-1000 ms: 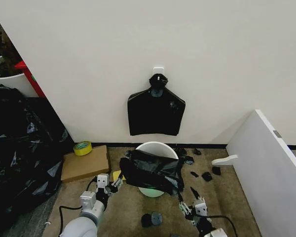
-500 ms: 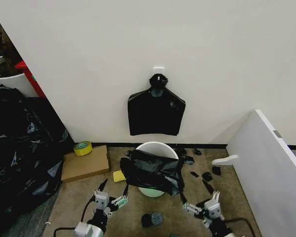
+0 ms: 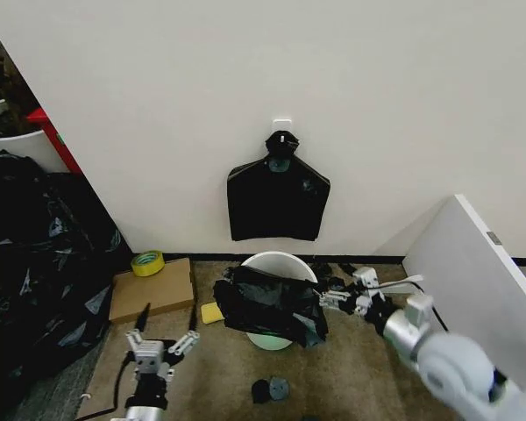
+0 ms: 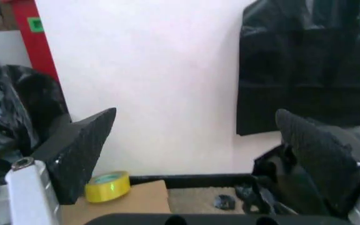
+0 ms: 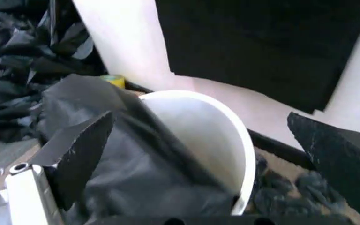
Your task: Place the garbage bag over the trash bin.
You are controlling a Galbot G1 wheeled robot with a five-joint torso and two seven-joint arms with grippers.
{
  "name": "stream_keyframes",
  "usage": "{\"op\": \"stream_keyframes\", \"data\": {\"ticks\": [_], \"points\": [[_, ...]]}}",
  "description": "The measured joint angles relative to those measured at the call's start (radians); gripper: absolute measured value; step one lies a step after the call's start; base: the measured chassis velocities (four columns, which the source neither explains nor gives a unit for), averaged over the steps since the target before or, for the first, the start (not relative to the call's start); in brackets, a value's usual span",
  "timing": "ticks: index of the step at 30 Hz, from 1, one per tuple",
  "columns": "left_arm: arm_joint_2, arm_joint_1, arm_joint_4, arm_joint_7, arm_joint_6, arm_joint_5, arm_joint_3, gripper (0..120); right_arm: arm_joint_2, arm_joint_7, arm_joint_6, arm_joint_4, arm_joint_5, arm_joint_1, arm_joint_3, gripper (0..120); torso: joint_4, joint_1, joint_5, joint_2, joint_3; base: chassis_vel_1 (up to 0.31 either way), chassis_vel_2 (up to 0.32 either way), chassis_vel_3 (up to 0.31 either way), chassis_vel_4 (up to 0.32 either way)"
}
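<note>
The trash bin is a round white bucket standing on the floor against the wall. The garbage bag lies crumpled over its front rim and front wall, while the back rim and inside stay bare. My right gripper is open just to the right of the bin, level with its rim. In the right wrist view its fingers straddle the bin rim and the bag, gripping nothing. My left gripper is open and raised above the floor, left of the bag and apart from it.
A flat black bundle hangs on the wall above the bin. A cardboard box with a yellow tape roll and a yellow sponge lie to the left. A black plastic heap fills the left, a white board the right.
My left gripper has drawn back from the bag's left edge, up and leftward. My right arm has swung up to the bin's right side. The bag has stayed put.
</note>
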Motion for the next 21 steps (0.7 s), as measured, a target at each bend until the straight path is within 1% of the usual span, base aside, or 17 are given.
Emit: {"op": "stream_keyframes", "data": {"ticks": [1, 3, 4, 6, 7, 8, 9, 10, 12, 16, 17, 21], "points": [[0.0, 0.0, 0.0, 0.0, 0.0, 0.0, 0.0, 100, 0.0, 0.0, 0.0, 0.0, 0.0, 0.0, 0.0, 100, 0.0, 0.0, 0.0, 0.0, 0.0, 0.0, 0.0, 0.0, 0.0], [0.003, -0.014, 0.006, -0.002, 0.0, -0.009, 0.014, 100, -0.015, -0.02, -0.01, -0.071, 0.044, 0.133, -0.094, 100, 0.0004, 0.0, 0.0001, 0.0, 0.0, 0.0, 0.0, 0.0, 0.0], [0.007, -0.02, 0.015, -0.001, -0.005, -0.016, 0.028, 100, -0.018, -0.028, -0.019, -0.123, 0.069, 0.239, -0.167, 100, 0.0001, 0.0, 0.0001, 0.0, 0.0, 0.0, 0.0, 0.0, 0.0], [0.0, -0.02, 0.036, 0.002, -0.03, 0.001, 0.032, 100, -0.018, -0.029, -0.049, -0.178, 0.101, 0.378, -0.27, 100, 0.0004, 0.0, -0.0003, 0.0, 0.0, 0.0, 0.0, 0.0, 0.0], [-0.002, -0.019, 0.04, 0.004, -0.035, 0.007, 0.032, 100, -0.017, -0.031, -0.054, -0.187, 0.103, 0.396, -0.285, 100, 0.0004, 0.0, -0.0003, 0.0, 0.0, 0.0, 0.0, 0.0, 0.0], [-0.005, -0.021, 0.045, 0.008, -0.041, 0.014, 0.033, 100, -0.014, -0.04, -0.062, -0.212, 0.104, 0.439, -0.323, 100, 0.0003, 0.0, -0.0004, 0.0, 0.0, 0.0, 0.0, 0.0, 0.0], [-0.005, -0.021, 0.045, 0.008, -0.041, 0.014, 0.033, 100, -0.014, -0.04, -0.062, -0.212, 0.104, 0.439, -0.323, 100, 0.0003, 0.0, -0.0004, 0.0, 0.0, 0.0, 0.0, 0.0, 0.0], [-0.014, -0.028, 0.058, 0.018, -0.048, 0.023, 0.036, 100, -0.003, -0.071, -0.072, -0.261, 0.092, 0.506, -0.383, 100, 0.0005, 0.0, -0.0002, 0.0, 0.0, 0.0, 0.0, 0.0, 0.0], [-0.047, -0.035, 0.073, 0.034, -0.05, 0.045, 0.039, 100, 0.038, -0.173, -0.076, -0.359, 0.002, 0.595, -0.467, 100, 0.0, 0.0, -0.0003, 0.0, 0.0, 0.0, 0.0, 0.0, 0.0], [-0.097, -0.006, 0.069, 0.052, -0.056, 0.101, 0.034, 100, 0.084, -0.288, -0.046, -0.46, -0.092, 0.656, -0.538, 100, 0.0001, 0.0, -0.0002, 0.0, 0.0, 0.0, 0.0, 0.0, 0.0], [-0.097, -0.006, 0.069, 0.052, -0.056, 0.101, 0.034, 100, 0.084, -0.288, -0.046, -0.46, -0.092, 0.656, -0.538, 100, 0.0001, 0.0, -0.0002, 0.0, 0.0, 0.0, 0.0, 0.0, 0.0], [-0.13, 0.015, 0.065, 0.057, -0.06, 0.15, 0.045, 100, 0.134, -0.358, -0.012, -0.568, -0.132, 0.718, -0.593, 100, 0.0002, 0.0, -0.0001, 0.0, 0.0, 0.0, 0.0, 0.0, 0.0]]}}
